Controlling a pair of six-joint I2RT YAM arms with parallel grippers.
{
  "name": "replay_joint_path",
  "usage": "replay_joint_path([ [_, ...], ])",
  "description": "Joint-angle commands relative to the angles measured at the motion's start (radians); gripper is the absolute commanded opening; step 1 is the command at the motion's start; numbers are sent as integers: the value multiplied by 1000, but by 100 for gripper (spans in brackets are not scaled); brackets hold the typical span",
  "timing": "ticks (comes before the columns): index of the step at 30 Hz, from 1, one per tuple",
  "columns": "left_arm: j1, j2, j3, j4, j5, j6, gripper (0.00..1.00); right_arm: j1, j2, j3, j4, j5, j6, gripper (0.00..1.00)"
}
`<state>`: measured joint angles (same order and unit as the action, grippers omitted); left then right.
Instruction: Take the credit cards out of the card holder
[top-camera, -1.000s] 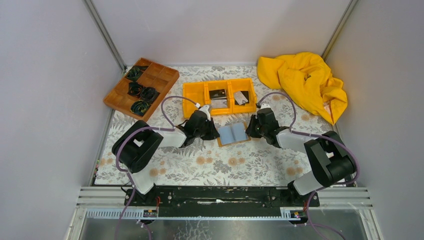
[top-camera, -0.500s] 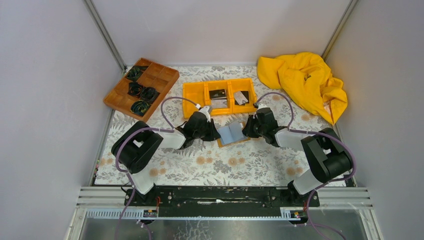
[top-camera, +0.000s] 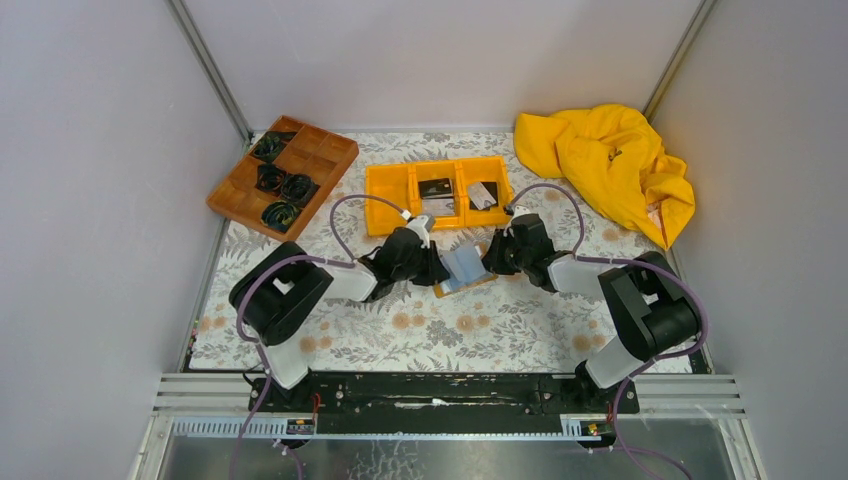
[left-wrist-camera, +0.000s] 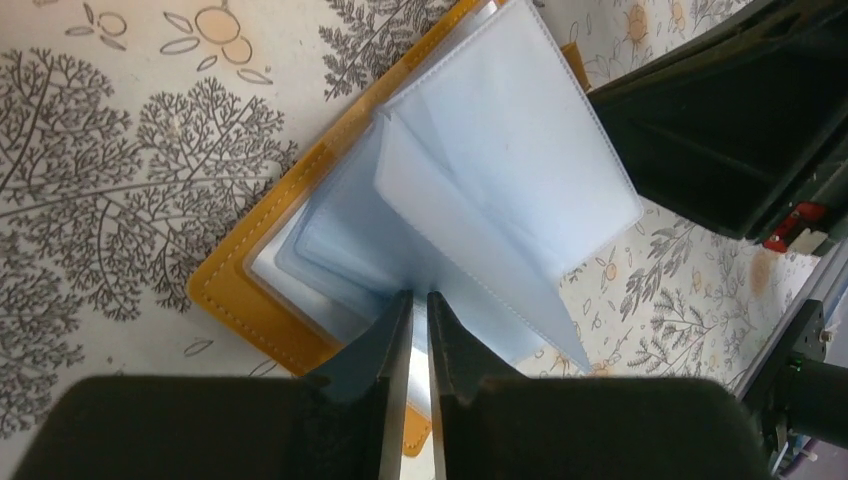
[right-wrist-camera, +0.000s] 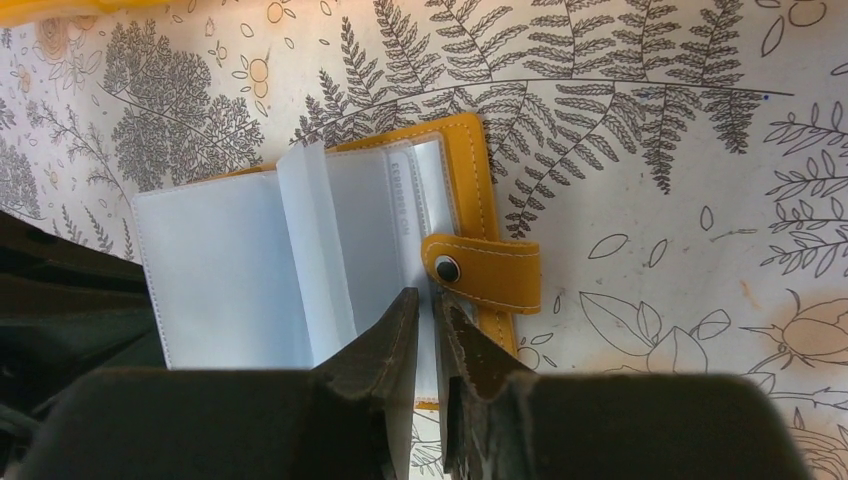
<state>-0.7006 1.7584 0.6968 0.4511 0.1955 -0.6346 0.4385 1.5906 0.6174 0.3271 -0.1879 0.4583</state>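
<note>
Two grippers: left gripper (top-camera: 433, 270) and right gripper (top-camera: 489, 262). One card holder (top-camera: 462, 268); its clear sleeves are too overlapped to count. One orange bin (top-camera: 388, 190) with three compartments. It holds what looks like four cards: two black cards (top-camera: 435, 187) and two pale cards (top-camera: 483, 195). One wooden tray (top-camera: 322, 160) with four black coils (top-camera: 298, 188). One yellow cloth (top-camera: 610, 160).

This is a robotics lab test cell: plain grey panel walls (top-camera: 100, 150) box in a small bench (top-camera: 500, 330) under a fern-print cloth; bare aluminium posts (top-camera: 210, 70) stand in the corners; a cabled left arm (top-camera: 290, 300) and right arm (top-camera: 640, 310) are bolted to a black rail (top-camera: 440, 395) on slotted metal framing; props lie sorted in a wooden tray (top-camera: 330, 150) and an orange bin (top-camera: 388, 188).
</note>
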Motion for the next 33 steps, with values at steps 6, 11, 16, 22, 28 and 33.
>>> replay_joint_path([
  [6, -14, 66, 98, 14, -55, 35, 18, 16, 8, -6, 11, -93, 7, 18],
  [11, -13, 90, 95, 2, -83, 48, 18, 34, 5, -1, 26, -137, -4, 18],
  [16, -13, 86, 103, -5, -82, 44, 18, 58, -13, -15, 88, -201, -15, 18],
  [22, -13, 53, 84, 2, -73, 41, 18, 65, -54, -49, 164, -233, -21, 18],
  [28, -13, 20, 69, -9, -72, 44, 17, 70, -66, -71, 242, -257, -8, 19],
  [33, -13, -17, 79, -111, -155, 71, 17, 71, -51, -62, 246, -252, -10, 19],
])
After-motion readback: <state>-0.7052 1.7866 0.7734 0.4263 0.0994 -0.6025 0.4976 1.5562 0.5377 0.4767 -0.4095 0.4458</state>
